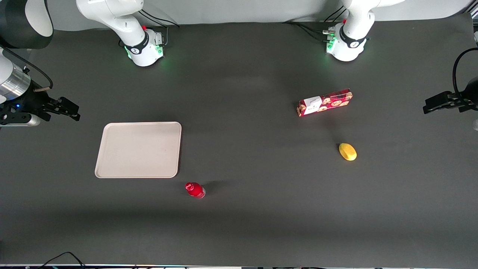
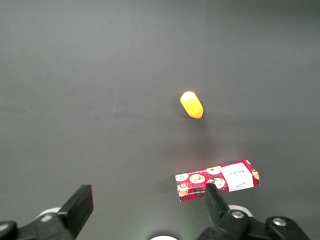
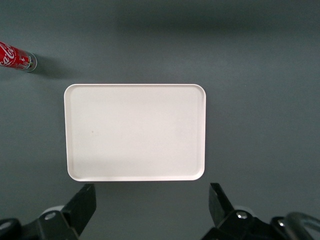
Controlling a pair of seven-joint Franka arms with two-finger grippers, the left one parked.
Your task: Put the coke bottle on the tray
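The gripper was parked high beside the tray, jaws apart; the upright, probably top-heavy coke bottle could be toppled.

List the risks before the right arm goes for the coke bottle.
The coke bottle stands upright, narrow and tall on the table: a glancing finger could topple and roll it. It sits close to the tray corner, so the raised rim may catch it. The open gripper hovers high, away from both.
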